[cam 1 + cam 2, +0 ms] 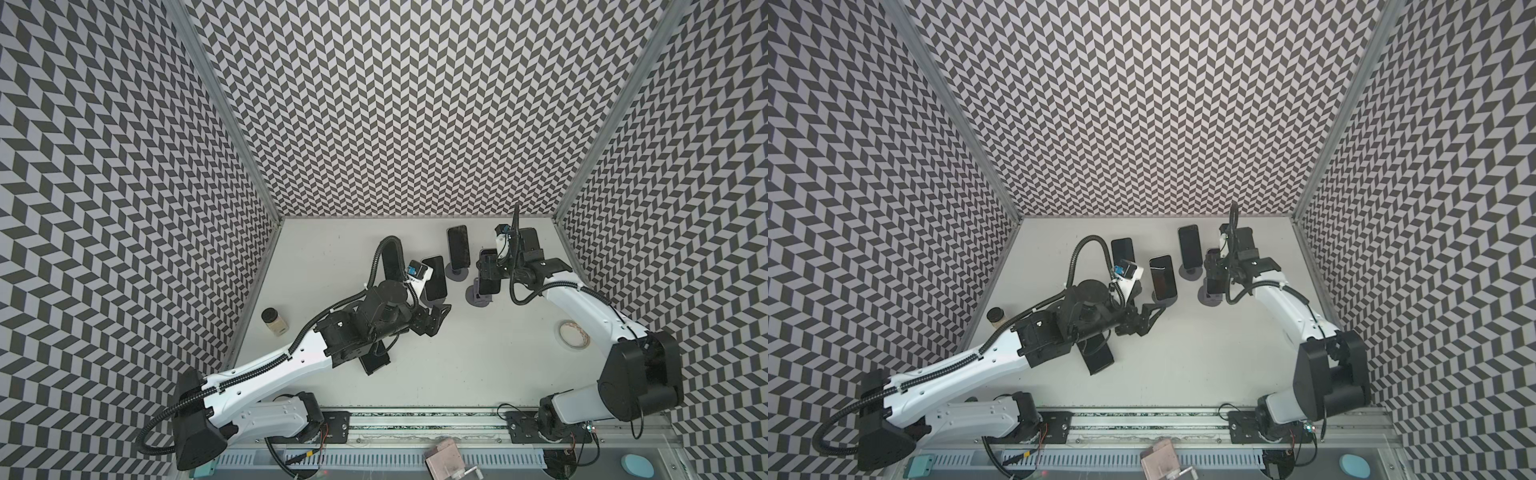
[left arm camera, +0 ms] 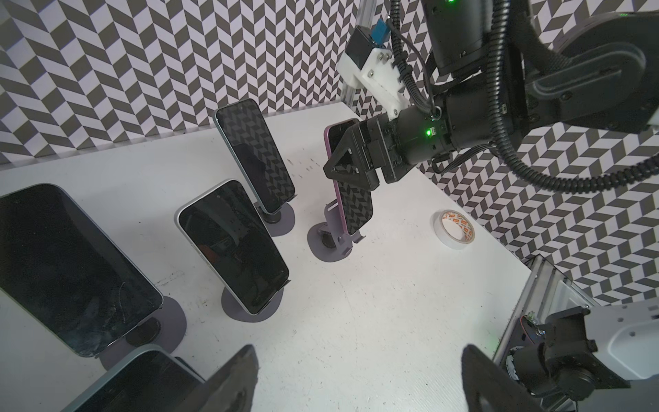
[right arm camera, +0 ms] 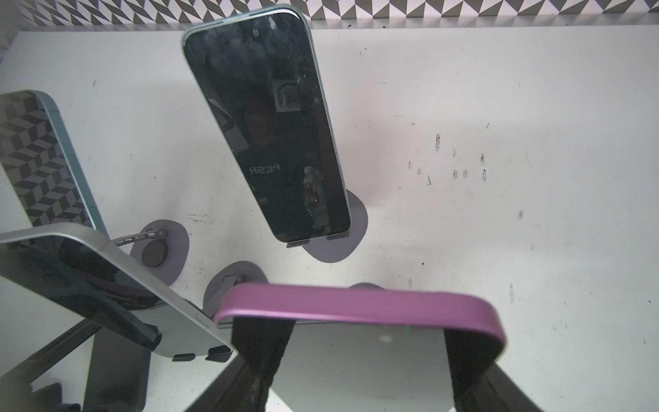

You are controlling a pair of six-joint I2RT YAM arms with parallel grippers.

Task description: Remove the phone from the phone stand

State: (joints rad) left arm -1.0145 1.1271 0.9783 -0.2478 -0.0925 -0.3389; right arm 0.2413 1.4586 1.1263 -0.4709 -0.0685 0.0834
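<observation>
Right end effector [image 2: 342, 171]: closed on the purple phone [image 2: 351, 185], one finger at each side; in its own wrist view the two fingers [image 3: 260, 342] clamp the phone's long edges near its upper end.
Purple phone: leaning back on its stand [image 2: 330, 242], lower edge at the stand's front lip; whether it has lifted clear of the lip cannot be told. In both top views it sits right of centre, mostly under the right end effector [image 1: 486, 266].
Left end effector [image 1: 436, 320]: open, holding nothing, above the table [image 1: 457, 365] just in front of the middle phone [image 1: 434, 278].
Other stands: middle phone, back phone [image 1: 458, 247] and left phone [image 1: 1122, 249] each upright on a round-based stand, apart from one another.
Front phone [image 1: 376, 361]: leaning on a stand, partly under the left arm.
Tape [image 1: 573, 333]: flat near the right wall.
Jar [image 1: 275, 321]: by the left wall.
</observation>
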